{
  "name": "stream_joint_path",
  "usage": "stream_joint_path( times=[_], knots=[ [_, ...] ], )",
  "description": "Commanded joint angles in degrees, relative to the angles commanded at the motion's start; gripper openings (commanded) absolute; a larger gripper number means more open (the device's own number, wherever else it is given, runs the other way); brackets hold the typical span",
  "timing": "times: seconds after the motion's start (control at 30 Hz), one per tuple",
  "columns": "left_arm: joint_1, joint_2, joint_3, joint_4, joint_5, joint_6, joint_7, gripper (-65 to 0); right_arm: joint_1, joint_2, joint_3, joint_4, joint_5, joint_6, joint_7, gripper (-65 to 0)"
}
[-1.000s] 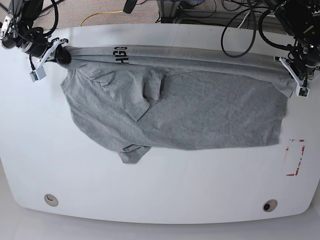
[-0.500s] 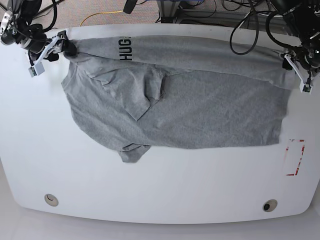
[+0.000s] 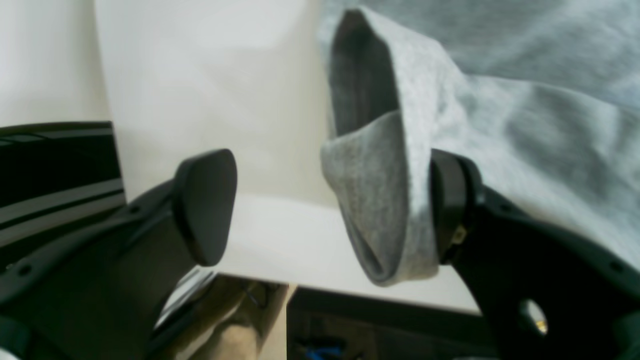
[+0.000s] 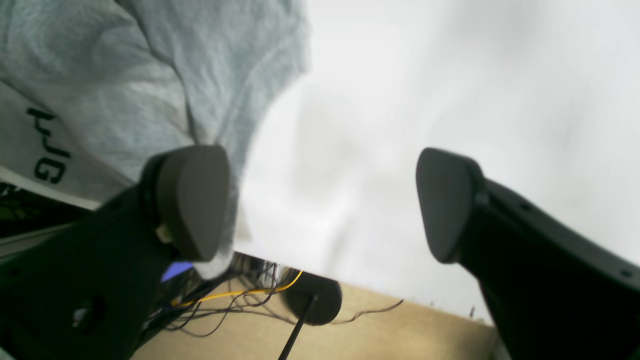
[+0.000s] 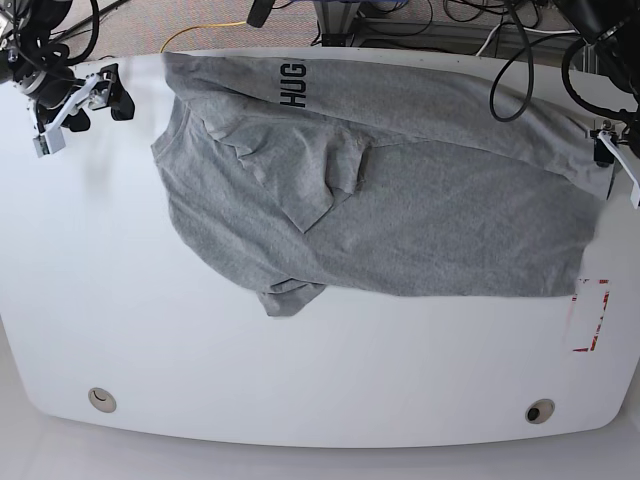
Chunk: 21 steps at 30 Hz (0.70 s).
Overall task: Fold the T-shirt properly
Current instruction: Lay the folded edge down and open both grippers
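The heather-grey T-shirt (image 5: 400,190) lies spread across the back half of the white table (image 5: 300,380), with dark lettering (image 5: 293,84) near its far edge. My right gripper (image 5: 95,100) is open at the back left, a little left of the shirt. In the right wrist view the gripper (image 4: 320,200) has its jaws wide apart, with the shirt (image 4: 125,75) behind one finger. My left gripper (image 5: 618,165) is at the shirt's right edge. In the left wrist view the gripper (image 3: 325,200) is open, and a fold of the shirt (image 3: 385,200) drapes against one finger (image 3: 447,200).
A red-marked rectangle (image 5: 590,315) sits near the table's right edge. Two round holes (image 5: 101,400) (image 5: 540,411) are near the front edge. Cables and a yellow wire (image 5: 205,30) lie on the floor behind the table.
Both grippers opened and let go of the shirt's far edge. The right gripper drew away to the left. The shirt shifted right and back, and the lettering now lies flat.
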Motion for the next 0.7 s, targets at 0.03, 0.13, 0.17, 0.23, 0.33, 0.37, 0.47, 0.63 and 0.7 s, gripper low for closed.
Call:
stream_joint_path(
  times=[0.03,0.13,0.17,0.23,0.33,0.37,0.47,0.63,0.7],
  knots=[
    [0.0,0.1,-0.1,0.5,-1.6,0.0,0.3,-17.4,0.6,-0.5,-1.0,1.1,0.7,0.00,0.0,-8.9],
    [0.0,0.0,-2.1,0.7,-6.1,0.0,0.4,-17.4,1.9,-2.2,-4.6,2.0,1.2,0.00,0.0,-8.9],
    [0.1,-0.1,-3.4,0.6,-7.5,0.0,0.4,-17.4,2.0,-2.7,-5.4,2.1,1.2,0.00,0.0,-8.9],
    [0.4,-0.3,-6.1,0.4,-9.2,0.0,0.4,-17.4,2.1,-3.9,-6.6,2.0,1.0,0.00,0.0,-8.9],
    [0.8,-2.3,-5.9,0.4,-9.3,0.0,0.4,-17.4,1.8,-4.0,-6.7,1.8,0.9,0.00,0.0,-8.9],
    [1.9,-3.2,-5.7,0.3,-9.3,0.0,0.4,-17.4,1.7,-4.6,-6.7,1.8,0.9,0.00,0.0,-8.9],
    [3.0,-4.9,-5.8,0.2,-9.5,0.0,0.3,-17.4,0.7,-5.2,-6.3,1.8,0.8,0.00,0.0,-8.9],
    [2.8,-6.7,-6.0,-3.5,-9.7,0.0,0.3,-17.4,0.0,-5.3,-6.3,1.8,0.8,0.00,0.0,-8.9],
    [2.2,-6.5,-6.9,-5.8,-9.7,0.0,0.2,-17.4,-0.6,-5.3,-6.3,1.8,0.8,0.00,0.0,-8.9]
  ],
)
